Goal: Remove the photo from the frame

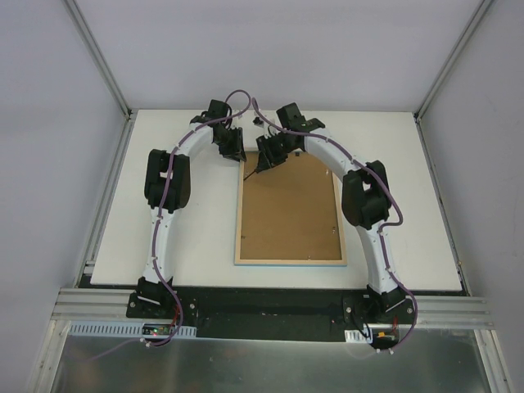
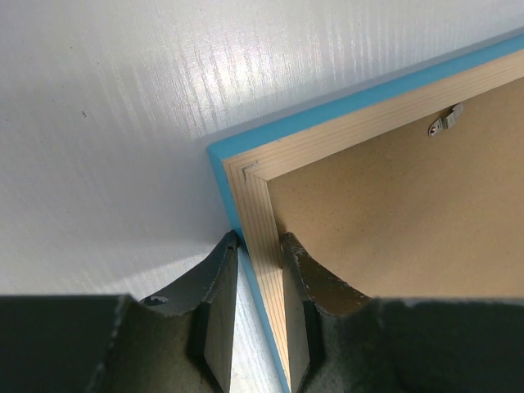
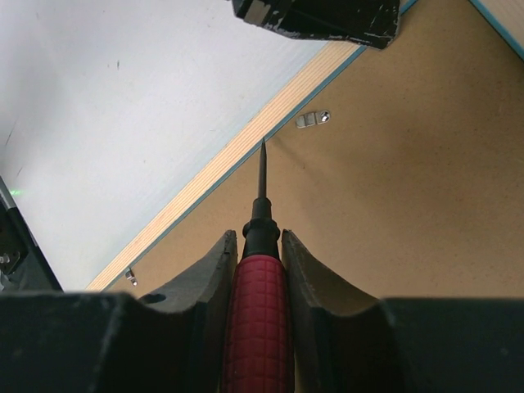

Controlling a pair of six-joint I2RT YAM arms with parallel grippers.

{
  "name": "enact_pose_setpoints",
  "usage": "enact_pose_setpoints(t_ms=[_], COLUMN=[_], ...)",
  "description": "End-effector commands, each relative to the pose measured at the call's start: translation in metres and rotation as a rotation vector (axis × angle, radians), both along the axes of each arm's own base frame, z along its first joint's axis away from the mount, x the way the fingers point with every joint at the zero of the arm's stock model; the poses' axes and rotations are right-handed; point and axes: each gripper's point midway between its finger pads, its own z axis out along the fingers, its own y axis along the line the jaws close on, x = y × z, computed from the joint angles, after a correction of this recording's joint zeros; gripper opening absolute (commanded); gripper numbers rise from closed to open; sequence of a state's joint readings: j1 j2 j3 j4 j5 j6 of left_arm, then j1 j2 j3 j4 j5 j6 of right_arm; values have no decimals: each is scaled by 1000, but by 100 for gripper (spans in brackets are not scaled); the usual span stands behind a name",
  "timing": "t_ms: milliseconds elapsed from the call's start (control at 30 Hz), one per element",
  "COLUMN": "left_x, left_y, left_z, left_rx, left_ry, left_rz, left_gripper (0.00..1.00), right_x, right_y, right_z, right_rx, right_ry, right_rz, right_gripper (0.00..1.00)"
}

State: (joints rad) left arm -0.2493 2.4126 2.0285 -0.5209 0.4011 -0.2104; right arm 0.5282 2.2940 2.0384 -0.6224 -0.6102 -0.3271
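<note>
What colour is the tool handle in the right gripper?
The tool handle is red, grid-textured; right wrist view shows it best.

Red screwdriver (image 3: 259,327) angled over brown backing board (image 3: 409,205)

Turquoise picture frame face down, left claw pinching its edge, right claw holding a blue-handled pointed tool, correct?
The handle is red, not blue: the right wrist view shows the right claw holding a red-handled pointed tool. The turquoise picture frame is face down, left claw pinching its edge.
</note>
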Motion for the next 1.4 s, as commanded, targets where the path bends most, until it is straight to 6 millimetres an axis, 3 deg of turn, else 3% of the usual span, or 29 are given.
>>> enact_pose_setpoints(t_ms=[0,133,300,400,633,800,1067,1367], left_x=[-13,-13,-13,-14,-25,-51,-112,-128], left_y=[10,9,7,8,11,19,25,17], left_z=[-11,-7,4,10,34,48,21,14], left_rx=[56,44,26,25,23,46,82,61], left_ry=[43,36,20,8,-38,-52,59,100], left_rz=[-7,-12,-24,-32,-80,-117,-175,-197], left_gripper=[3,6,20,32,58,59,57,49], right_x=[-6,5,4,-11,-70,-107,-135,-145], right_y=[11,8,-4,-12,-39,-53,-41,-15], right_z=[69,77,84,86,96,94,68,39], right_rx=[97,73,39,35,39,27,3,-45], right_ry=[-114,-167,-212,-220,-283,-358,-493,-488], right_rz=[52,2,-21,4,128,203,282,371], right_gripper=[1,1,1,1,1,1,1,1])
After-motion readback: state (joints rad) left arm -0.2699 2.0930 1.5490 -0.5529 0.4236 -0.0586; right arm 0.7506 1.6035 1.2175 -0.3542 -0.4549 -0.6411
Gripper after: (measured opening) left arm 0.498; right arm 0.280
